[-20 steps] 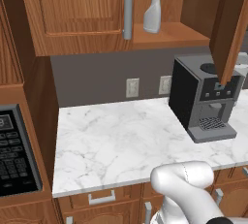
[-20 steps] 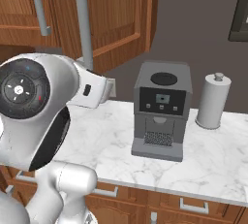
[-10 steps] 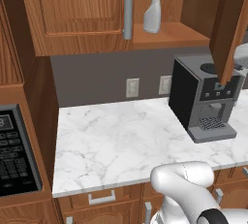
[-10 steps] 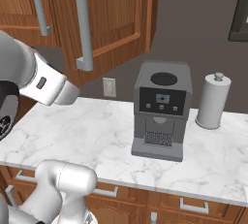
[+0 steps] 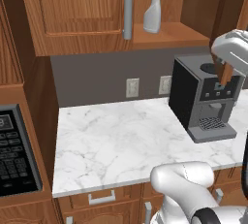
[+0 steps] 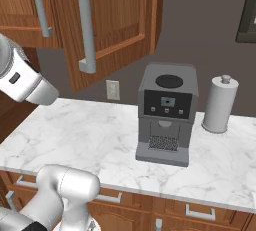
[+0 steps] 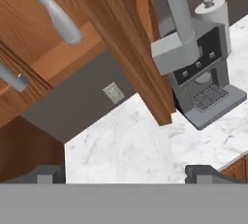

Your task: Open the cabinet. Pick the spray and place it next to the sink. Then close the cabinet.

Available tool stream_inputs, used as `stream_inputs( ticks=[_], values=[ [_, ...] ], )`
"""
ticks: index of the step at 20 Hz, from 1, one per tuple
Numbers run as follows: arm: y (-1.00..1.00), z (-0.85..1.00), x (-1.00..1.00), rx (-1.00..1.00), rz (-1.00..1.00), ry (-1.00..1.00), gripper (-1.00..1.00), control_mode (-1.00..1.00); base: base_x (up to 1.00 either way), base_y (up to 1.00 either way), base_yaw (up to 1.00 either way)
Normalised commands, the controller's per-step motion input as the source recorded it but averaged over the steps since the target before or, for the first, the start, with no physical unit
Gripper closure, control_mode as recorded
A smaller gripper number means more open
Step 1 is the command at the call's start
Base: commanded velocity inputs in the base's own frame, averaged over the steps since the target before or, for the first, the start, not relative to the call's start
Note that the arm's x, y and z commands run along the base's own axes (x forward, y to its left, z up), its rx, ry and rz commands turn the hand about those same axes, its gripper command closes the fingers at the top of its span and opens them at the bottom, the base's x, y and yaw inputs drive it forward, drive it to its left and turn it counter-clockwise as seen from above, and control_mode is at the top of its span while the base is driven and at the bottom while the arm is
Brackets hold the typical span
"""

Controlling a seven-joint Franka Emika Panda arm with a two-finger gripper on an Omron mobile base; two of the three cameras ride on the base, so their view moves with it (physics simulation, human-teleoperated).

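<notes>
One door of the cabinet [image 5: 162, 34] stands swung out over the counter; in the hand view its lower corner hangs at about 12 o'clock from the marble countertop [image 7: 145, 145], with the door's grey bar handle [image 7: 177, 19] crossing in front of the coffee machine [image 7: 206, 89]. Inside the opened compartment the spray [image 5: 153, 3] stands upright on the shelf, just beside the closed left door's handle [image 5: 128, 7], at roughly 11 o'clock from the coffee machine in the left base view. The gripper [image 7: 127, 173] is spread wide with nothing between its fingertips [image 7: 206, 173], pointing down toward the bare countertop and well apart from the spray. A paper towel roll [image 6: 221, 104] stands at 3 o'clock of the coffee machine, near it.
</notes>
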Motion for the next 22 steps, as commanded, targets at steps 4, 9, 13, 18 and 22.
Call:
stream_inputs(
  ticks=[4, 9, 13, 18, 22],
  values=[
    [0.29, -0.11, 0.48, 0.07, -0.24, -0.05, -1.00, -1.00, 0.00, 0.00, 0.00],
    [0.14, -0.07, 0.51, 0.10, -0.18, -0.10, -1.00, -1.00, 0.00, 0.00, 0.00],
    [0.00, -0.12, 0.49, 0.12, -0.07, -0.14, -1.00, -1.00, 0.00, 0.00, 0.00],
    [0.00, -0.15, 0.53, 0.04, -0.11, -0.23, -1.00, -1.00, 0.00, 0.00, 0.00],
    [0.00, -0.12, 0.47, 0.00, -0.18, -0.29, -1.00, -1.00, 0.00, 0.00, 0.00]
  ],
)
